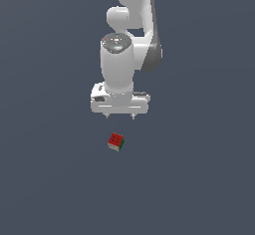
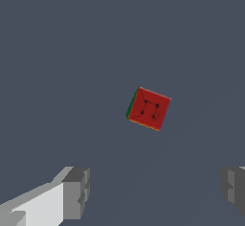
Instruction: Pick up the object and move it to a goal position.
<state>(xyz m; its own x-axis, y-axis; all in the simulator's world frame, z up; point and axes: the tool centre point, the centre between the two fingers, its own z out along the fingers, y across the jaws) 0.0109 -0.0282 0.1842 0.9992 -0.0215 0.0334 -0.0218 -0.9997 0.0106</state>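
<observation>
The object is a small cube (image 1: 116,142) with a red dark-dotted face up, a green side and a whitish-grey side. It lies on the dark grey floor just below the gripper in the exterior view. In the wrist view the cube (image 2: 149,108) shows its red face and a thin green edge, apart from the fingers and beyond them. My gripper (image 1: 119,116) hangs above the floor with its jaws wide apart and nothing between them. Both fingertips (image 2: 76,192) show in the wrist view, wide apart, and the gripper (image 2: 155,189) holds nothing.
The white arm (image 1: 130,35) rises behind the gripper toward the top of the exterior view. The dark grey floor (image 1: 199,179) surrounds the cube on every side. No other object shows.
</observation>
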